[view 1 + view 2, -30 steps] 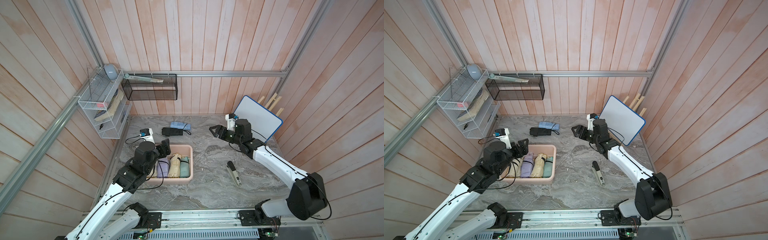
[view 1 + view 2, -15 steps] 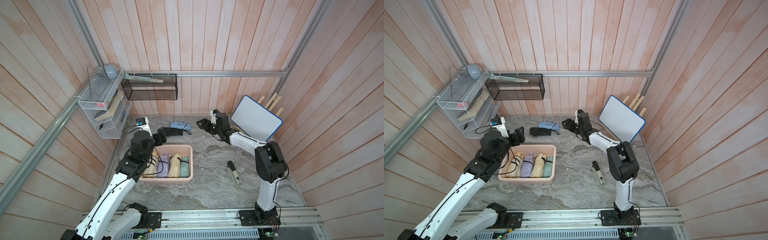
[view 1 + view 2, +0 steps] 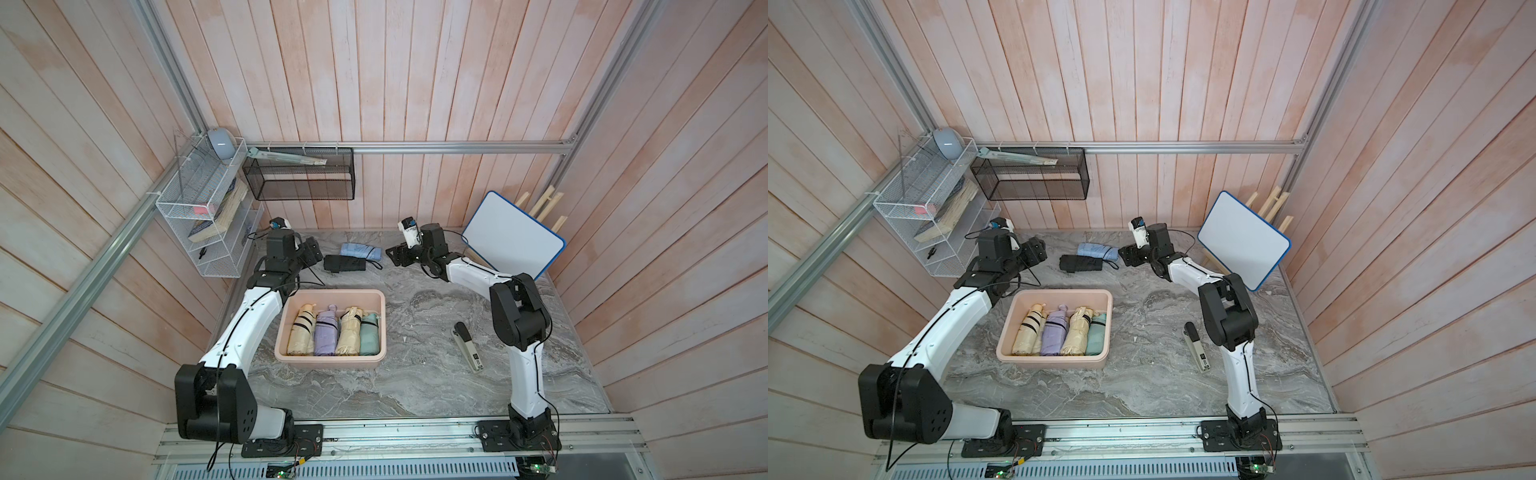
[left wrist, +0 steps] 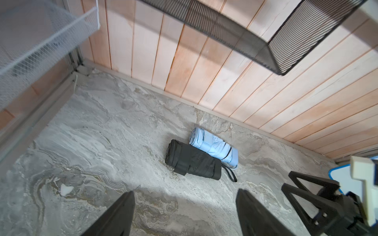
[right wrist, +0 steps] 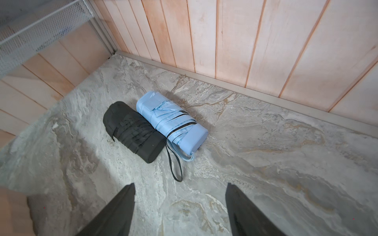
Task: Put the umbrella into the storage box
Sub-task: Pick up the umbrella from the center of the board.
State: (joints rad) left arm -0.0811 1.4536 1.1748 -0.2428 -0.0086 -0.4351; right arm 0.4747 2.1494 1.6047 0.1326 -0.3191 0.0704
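Black fabric, rolled tight and strapped: the folded black umbrella (image 3: pixel 347 263) lies on its side on the grey marbled table (image 3: pixel 415 374), at the back near the wooden wall and outside the storage box. Touching it on the wall side is a folded pale blue umbrella (image 3: pixel 360 250); their wrist loops trail toward the right arm. The storage box (image 3: pixel 328 365), a pale pink tub, sits mid-table, well apart from both. Inside it, four folded umbrellas lie side by side: cream (image 3: pixel 302 330), lilac (image 3: pixel 326 332), tan (image 3: pixel 349 332) and green (image 3: pixel 370 334), with bare floor showing at the tub's far end. The left gripper (image 3: pixel 312 253) hangs just beside the black umbrella's rolled end, fingers spread wide and holding nothing. The right gripper (image 3: pixel 395 256) faces it from the handle end, near the pair, likewise spread and empty. A second ago the left gripper was over the box's corner and the right arm reached across mid-table; both have since swung to the back wall and now flank the two umbrellas. You can take it that the reach for the next umbrella has begun, with nothing grasped yet. Which arm takes which umbrella is unclear, and both closing on one small spot risks a clash. Farther out, a stapler (image 3: pixel 467 347) lies on the table's right side and a whiteboard (image 3: pixel 513 235) leans in the far right corner.
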